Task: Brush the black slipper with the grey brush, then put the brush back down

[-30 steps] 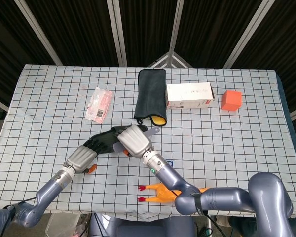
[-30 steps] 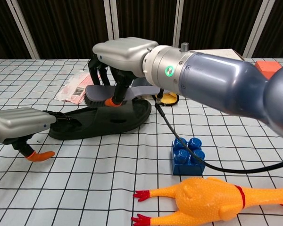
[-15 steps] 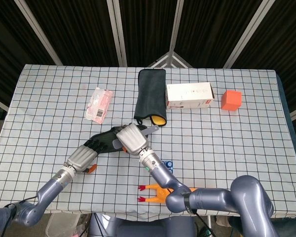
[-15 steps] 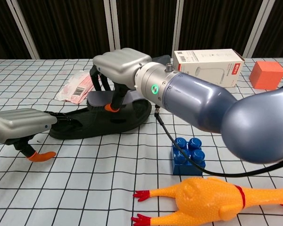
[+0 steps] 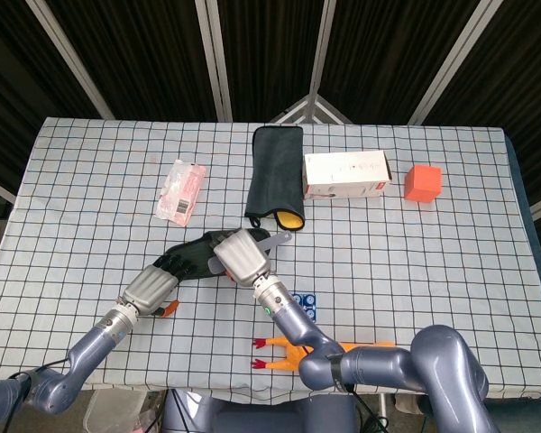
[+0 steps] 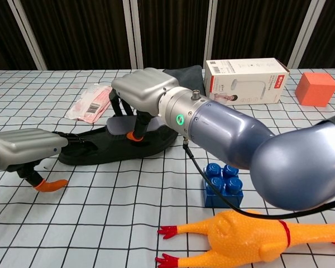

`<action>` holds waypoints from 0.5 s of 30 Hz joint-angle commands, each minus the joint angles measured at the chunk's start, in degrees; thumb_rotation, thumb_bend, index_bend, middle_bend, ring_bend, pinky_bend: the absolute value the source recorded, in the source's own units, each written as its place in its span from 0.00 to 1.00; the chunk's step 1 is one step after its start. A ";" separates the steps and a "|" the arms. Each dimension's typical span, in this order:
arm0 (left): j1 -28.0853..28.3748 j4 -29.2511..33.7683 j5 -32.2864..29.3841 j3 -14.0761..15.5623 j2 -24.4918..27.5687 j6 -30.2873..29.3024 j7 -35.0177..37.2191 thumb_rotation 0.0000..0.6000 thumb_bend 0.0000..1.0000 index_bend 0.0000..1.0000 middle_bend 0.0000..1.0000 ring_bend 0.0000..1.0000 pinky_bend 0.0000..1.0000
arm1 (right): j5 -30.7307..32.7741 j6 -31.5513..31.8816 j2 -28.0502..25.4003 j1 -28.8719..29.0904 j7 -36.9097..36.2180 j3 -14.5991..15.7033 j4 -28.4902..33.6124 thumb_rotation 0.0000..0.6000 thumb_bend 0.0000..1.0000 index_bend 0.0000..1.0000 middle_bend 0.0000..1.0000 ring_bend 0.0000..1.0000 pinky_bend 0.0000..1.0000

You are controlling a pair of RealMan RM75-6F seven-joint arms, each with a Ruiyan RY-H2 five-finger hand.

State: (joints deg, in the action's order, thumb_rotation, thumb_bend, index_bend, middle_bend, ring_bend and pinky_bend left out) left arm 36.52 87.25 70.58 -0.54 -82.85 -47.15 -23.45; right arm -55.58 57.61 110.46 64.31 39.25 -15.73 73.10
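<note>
Right robot hand (image 6: pixel 142 92) gripping grey brush (image 6: pixel 118 124), checked tablecloth (image 5: pixel 451 244), dark curtains (image 5: pixel 144 54)

Rubber chicken (image 6: pixel 251 234) beside blue block (image 6: pixel 223 184); white box (image 5: pixel 346 174), orange cube (image 5: pixel 423 183)

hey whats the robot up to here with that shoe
It is brushing a black slipper that lies on the checked table. The right hand grips the grey brush and has it down on the slipper's upper side. The left hand steadies the slipper at its other end, fingers reaching onto it. A blue brick and a rubber chicken lie nearer the robot, untouched. The brush has not been put back down yet.
</note>
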 commanded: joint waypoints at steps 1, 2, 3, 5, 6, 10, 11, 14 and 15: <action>0.01 0.07 -0.02 0.09 0.09 -0.17 0.01 0.84 0.58 0.00 0.07 0.00 0.08 | 0.38 -0.14 0.11 -0.12 0.33 -0.09 -0.36 1.00 0.74 0.70 0.54 0.51 0.57; 0.02 0.11 -0.03 0.14 0.13 -0.20 0.05 0.84 0.58 0.00 0.07 0.00 0.08 | 0.51 -0.17 0.15 -0.17 0.43 -0.12 -0.49 1.00 0.74 0.70 0.54 0.51 0.57; 0.03 0.13 -0.01 0.22 0.18 -0.29 0.04 0.84 0.58 0.00 0.07 0.00 0.08 | 0.68 -0.19 0.20 -0.25 0.53 -0.19 -0.69 1.00 0.74 0.70 0.54 0.51 0.57; 0.04 0.22 -0.02 0.32 0.24 -0.34 0.11 0.84 0.58 0.00 0.07 0.00 0.08 | 0.81 -0.21 0.21 -0.33 0.71 -0.25 -1.04 1.00 0.74 0.70 0.54 0.51 0.57; 0.06 0.25 -0.03 0.35 0.26 -0.35 0.16 0.84 0.58 0.00 0.07 0.00 0.08 | 0.90 -0.24 0.22 -0.37 0.82 -0.26 -1.27 1.00 0.74 0.70 0.54 0.51 0.57; 0.16 0.36 0.01 0.49 0.33 -0.52 0.19 0.81 0.58 0.00 0.07 0.00 0.08 | 1.69 -0.44 0.30 -0.62 1.48 -0.37 -2.84 1.00 0.74 0.70 0.54 0.51 0.57; 0.19 0.36 0.02 0.50 0.33 -0.58 0.15 0.81 0.58 0.00 0.07 0.00 0.08 | 1.96 -0.43 0.31 -0.66 1.76 -0.43 -3.42 1.00 0.74 0.70 0.54 0.51 0.57; 0.26 0.34 -0.13 0.57 0.22 -0.63 0.07 0.80 0.58 0.00 0.07 0.00 0.08 | 2.62 -0.42 0.37 -0.74 2.03 -0.93 -4.52 1.00 0.74 0.70 0.54 0.52 0.57; 0.29 0.32 -0.17 0.59 0.19 -0.64 0.03 0.80 0.58 0.00 0.07 0.00 0.08 | 2.73 -0.41 0.33 -0.75 2.09 -1.09 -4.75 1.00 0.74 0.70 0.54 0.52 0.57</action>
State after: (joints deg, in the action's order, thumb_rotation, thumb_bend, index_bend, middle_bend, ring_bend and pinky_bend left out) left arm 36.81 87.58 70.41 0.04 -82.65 -47.79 -23.41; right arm -52.96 57.20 110.79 63.59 41.24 -16.69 68.47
